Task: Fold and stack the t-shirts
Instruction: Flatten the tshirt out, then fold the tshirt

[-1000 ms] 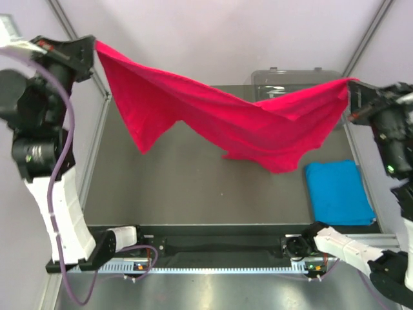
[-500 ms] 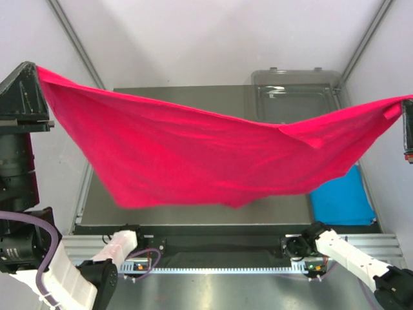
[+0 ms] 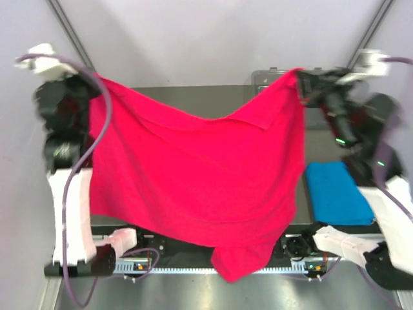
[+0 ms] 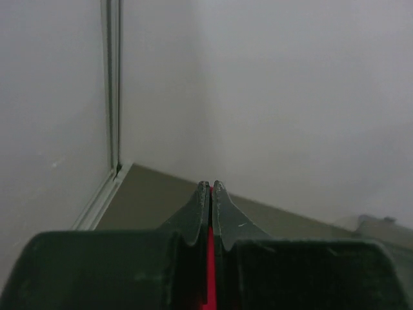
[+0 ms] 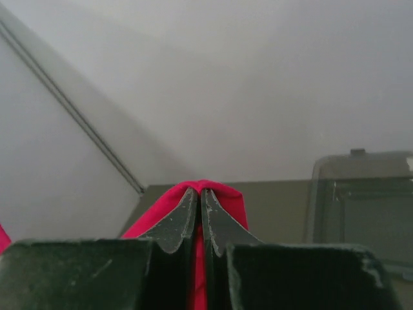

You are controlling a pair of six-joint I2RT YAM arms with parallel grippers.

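Fabric of the crimson-pink t-shirt [image 3: 193, 187] hangs as a wide sheet above the table [image 3: 187, 100], its lowest fold drooping past the near edge, in front of the arm bases. Beside it the sky-blue t-shirt [image 3: 335, 194] lies folded flat along the right edge, toward the near corner. Higher up, the left gripper [image 4: 211, 188] is pinched tight on one top corner of the pink cloth, and the right gripper [image 5: 199, 192] is clamped the same way on the other. At the far right corner sits the grey plastic tray [image 3: 263, 81], partly hidden.
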